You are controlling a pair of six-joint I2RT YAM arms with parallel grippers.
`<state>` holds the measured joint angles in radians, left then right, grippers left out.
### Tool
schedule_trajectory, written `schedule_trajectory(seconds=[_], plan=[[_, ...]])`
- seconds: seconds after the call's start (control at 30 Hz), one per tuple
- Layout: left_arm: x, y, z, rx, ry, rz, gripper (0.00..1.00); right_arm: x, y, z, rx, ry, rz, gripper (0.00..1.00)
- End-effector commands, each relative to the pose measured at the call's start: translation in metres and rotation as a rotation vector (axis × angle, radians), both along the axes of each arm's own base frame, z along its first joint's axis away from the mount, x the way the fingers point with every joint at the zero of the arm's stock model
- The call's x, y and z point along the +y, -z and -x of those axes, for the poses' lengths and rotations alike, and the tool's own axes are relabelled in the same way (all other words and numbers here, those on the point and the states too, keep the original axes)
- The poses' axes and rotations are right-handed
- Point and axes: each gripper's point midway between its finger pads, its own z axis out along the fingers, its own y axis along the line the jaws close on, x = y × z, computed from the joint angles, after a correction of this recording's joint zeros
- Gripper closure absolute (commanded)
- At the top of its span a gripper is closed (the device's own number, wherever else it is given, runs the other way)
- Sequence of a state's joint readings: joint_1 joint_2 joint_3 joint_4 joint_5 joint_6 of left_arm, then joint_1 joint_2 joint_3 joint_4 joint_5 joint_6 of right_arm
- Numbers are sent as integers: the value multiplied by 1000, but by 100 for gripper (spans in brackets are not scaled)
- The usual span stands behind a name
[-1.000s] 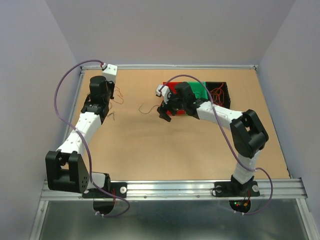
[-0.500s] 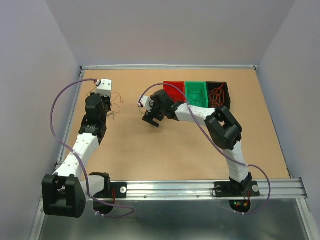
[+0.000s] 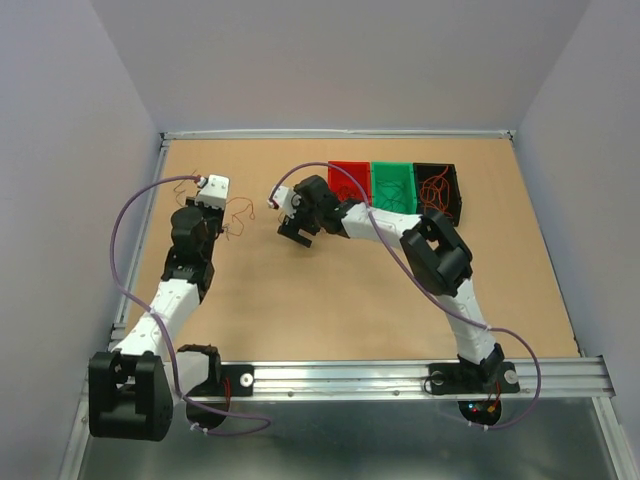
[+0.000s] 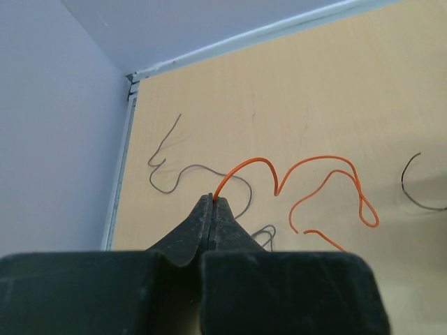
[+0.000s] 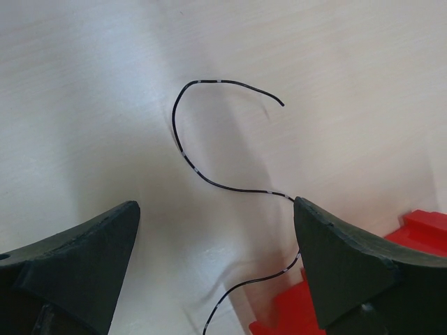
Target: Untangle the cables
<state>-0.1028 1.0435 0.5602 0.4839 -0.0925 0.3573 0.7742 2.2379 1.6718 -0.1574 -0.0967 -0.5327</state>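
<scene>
Right tool [image 5: 216, 209] swung further left, spread wide over black wire [image 5: 183, 150], left tool [image 4: 211, 200] clenched on orange wire [image 4: 318, 159]

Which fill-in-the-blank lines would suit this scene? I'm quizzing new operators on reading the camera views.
1. The left claw is shut on an ___ wire.
2. The right claw stands ___ above a black wire that lies on the table.
3. The middle bin in the row of three is coloured ___.

Missing words: orange; open; green.
</scene>
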Motion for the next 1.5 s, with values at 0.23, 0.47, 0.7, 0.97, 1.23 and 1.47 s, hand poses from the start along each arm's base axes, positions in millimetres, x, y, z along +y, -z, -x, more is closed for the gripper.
schedule_trajectory(seconds=[0.23, 0.47, 0.7, 0.97, 1.23, 1.47], plan=[[18, -22, 18, -118, 101, -23, 100, 28, -39, -7, 47, -119, -71, 4], [13, -17, 16, -94, 149, -21, 100, 14, 26, 24, 287, -187, -13, 12], [9, -17, 18, -95, 179, -12, 100, 3, 68, 49, 413, -198, 42, 35], [6, -13, 21, -91, 196, -10, 100, 13, 14, 55, 355, -250, -16, 99], [0, -16, 24, -100, 227, -8, 100, 1, -147, 91, 202, -319, -238, 100], [-16, -10, 27, -70, 325, -4, 100, -30, -193, 59, 54, -143, -303, 100]])
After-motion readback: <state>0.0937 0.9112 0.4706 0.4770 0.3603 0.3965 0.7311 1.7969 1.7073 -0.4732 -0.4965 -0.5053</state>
